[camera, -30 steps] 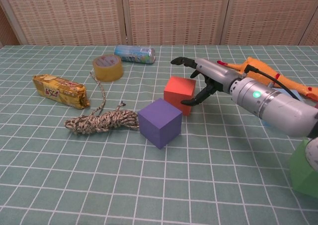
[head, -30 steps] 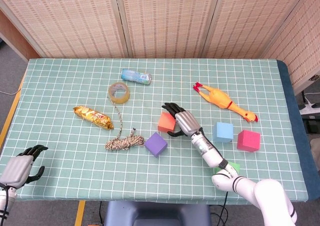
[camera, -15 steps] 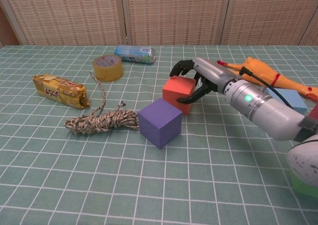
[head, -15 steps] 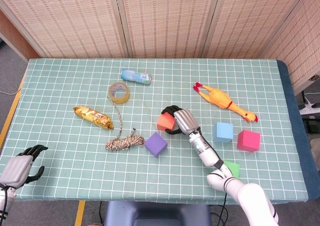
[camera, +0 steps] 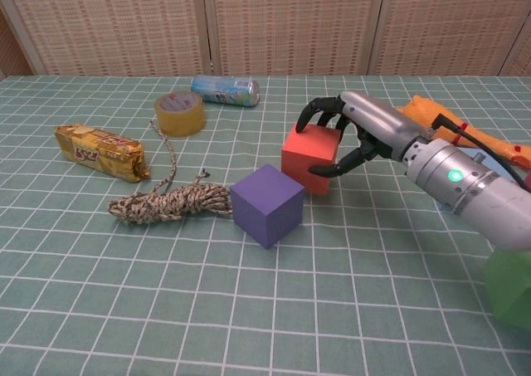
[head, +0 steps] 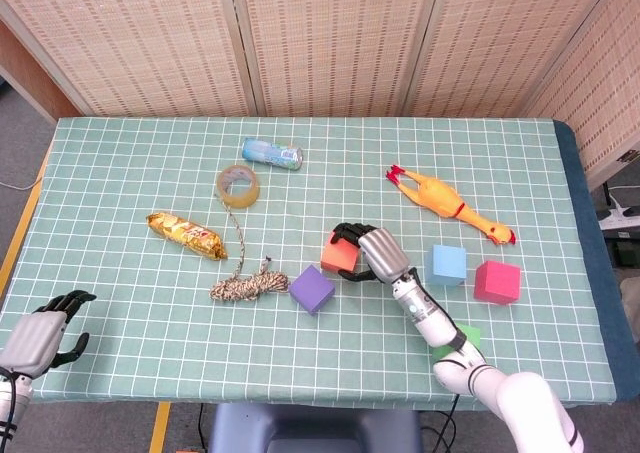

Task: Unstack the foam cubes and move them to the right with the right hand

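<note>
We have our right hand [camera: 353,135] wrapped around the red cube [camera: 309,160], fingers over its top and thumb against its near side. The cube sits just right of the purple cube [camera: 266,204], tilted, one flat face toward the chest camera; being a cube, it has no long axis. No stack remains. Blue [head: 446,265], pink [head: 497,281] and green [head: 458,337] cubes already lie well right of the purple one, so by our reckoning three are moved and red and purple remain. Our left hand [head: 38,335] idles far left of it, fingers loosely curled, holding nothing.
</note>
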Robot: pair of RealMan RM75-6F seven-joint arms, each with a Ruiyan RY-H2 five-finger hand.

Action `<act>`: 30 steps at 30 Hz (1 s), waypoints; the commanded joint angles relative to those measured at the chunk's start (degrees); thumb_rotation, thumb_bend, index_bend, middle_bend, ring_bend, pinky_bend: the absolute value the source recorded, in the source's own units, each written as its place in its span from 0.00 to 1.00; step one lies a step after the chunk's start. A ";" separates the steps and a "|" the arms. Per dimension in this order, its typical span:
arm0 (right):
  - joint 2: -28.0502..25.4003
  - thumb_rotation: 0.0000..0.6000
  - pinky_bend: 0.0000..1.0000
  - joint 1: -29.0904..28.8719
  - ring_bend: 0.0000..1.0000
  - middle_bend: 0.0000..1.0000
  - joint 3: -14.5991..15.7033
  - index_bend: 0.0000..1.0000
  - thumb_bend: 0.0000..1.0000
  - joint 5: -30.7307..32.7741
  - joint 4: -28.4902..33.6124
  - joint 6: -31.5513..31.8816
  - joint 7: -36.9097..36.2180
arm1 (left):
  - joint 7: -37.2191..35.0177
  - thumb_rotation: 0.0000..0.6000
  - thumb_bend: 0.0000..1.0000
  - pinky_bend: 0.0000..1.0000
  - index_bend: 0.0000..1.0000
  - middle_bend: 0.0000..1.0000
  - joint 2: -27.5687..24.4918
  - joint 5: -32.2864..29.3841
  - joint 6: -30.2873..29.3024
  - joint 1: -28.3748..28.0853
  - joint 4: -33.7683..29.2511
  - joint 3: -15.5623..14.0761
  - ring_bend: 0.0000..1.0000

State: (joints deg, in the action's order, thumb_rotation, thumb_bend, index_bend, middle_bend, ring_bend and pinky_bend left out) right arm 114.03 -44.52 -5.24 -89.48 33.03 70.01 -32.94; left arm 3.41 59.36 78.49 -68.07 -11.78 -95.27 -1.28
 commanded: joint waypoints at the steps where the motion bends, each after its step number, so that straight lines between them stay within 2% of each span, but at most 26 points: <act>1: -9.19 1.00 0.59 5.02 0.33 0.38 3.12 0.39 0.22 -1.64 12.98 3.82 5.08 | 0.41 1.00 0.46 0.37 0.21 0.17 0.13 -0.11 0.24 -0.09 -0.15 -0.09 0.19; 7: -19.81 1.00 0.60 9.15 0.33 0.38 5.46 0.39 0.22 -0.66 28.89 3.05 9.76 | 0.79 1.00 0.46 0.37 0.21 0.17 0.20 -0.57 0.27 -0.09 -0.32 0.03 0.19; 13: -26.06 1.00 0.60 11.25 0.33 0.38 6.67 0.40 0.23 -1.17 37.19 3.35 13.08 | 0.59 1.00 0.46 0.37 0.21 0.17 0.16 -0.89 -0.04 0.04 -0.31 0.25 0.19; 20: -28.30 1.00 0.60 12.94 0.33 0.38 8.38 0.40 0.23 -1.94 38.87 2.27 15.66 | 0.40 1.00 0.47 0.37 0.21 0.17 0.09 -0.65 -0.24 0.12 -0.38 0.22 0.19; 30: -27.24 1.00 0.60 13.27 0.33 0.38 9.40 0.40 0.23 -4.42 35.46 1.26 10.11 | 0.62 1.00 0.46 0.37 0.21 0.17 0.21 -0.86 0.00 0.02 -0.31 0.24 0.19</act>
State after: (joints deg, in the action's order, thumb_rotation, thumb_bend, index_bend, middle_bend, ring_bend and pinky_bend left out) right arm 86.55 -31.31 3.87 -93.40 68.93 71.40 -22.19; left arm 4.04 59.58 77.64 -68.06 -11.76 -95.59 -1.04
